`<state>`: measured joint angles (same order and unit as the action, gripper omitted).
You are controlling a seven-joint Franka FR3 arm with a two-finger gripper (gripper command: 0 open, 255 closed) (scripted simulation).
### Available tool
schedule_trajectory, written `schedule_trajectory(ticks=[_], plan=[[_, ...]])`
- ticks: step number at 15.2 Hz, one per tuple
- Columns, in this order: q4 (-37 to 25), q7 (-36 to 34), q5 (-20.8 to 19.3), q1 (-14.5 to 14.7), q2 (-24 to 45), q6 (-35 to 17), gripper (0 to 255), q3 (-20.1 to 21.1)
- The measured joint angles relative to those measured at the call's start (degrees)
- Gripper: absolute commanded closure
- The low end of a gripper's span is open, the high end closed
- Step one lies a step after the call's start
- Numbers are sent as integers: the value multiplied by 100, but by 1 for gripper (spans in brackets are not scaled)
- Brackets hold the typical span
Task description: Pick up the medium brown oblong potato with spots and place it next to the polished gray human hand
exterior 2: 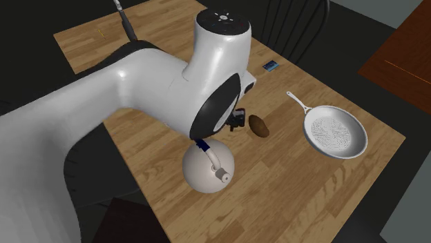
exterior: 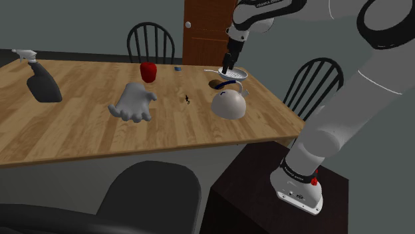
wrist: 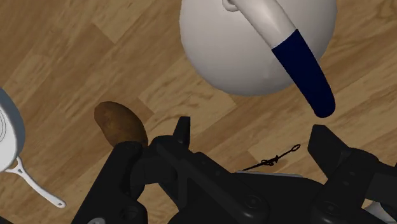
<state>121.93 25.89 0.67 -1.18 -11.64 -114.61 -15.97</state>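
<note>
Well, I am hovering above the wooden table (exterior: pixel 80 133) with my gripper (wrist: pixel 254 137) spread wide, the fingers (wrist: pixel 183 132) standing apart and clasping nothing. Between them I am seeing only bare wood and a small black wiry object (wrist: pixel 273 159).

The potato (wrist: pixel 119 122), brown and oblong, is lying on the table just outside one finger, not in the gap. It is sitting between the white kettle (exterior 2: pixel 207 166) and the pale pan (exterior 2: pixel 335 132), apart from both but nearer the kettle. The grey hand (exterior: pixel 133 103) is resting well apart from it, toward the shoulder view's left.

I am judging that I am in the approach, lining up for the grasp, with nothing picked up yet. The next move is asking me to slide sideways, away from the kettle's dark blue handle (wrist: pixel 305 70), until the potato is centred between my fingers. I should also be turning so that they close across its narrow width, not along its length. Then I should be lowering straight down and closing. The kettle is crowding one side and the pan's handle the other, so I am reckoning the descent needs care to avoid nudging either.
</note>
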Motion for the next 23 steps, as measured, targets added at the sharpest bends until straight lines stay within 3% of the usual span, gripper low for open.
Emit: schedule_trajectory(ticks=[8,18,23], plan=[[-1126,997,263,-161,1735,-399,0,-284],[-3391,1935,631,-685,4083,-291,0,-236],[-3482,2013,686,-753,4393,-498,0,-198]])
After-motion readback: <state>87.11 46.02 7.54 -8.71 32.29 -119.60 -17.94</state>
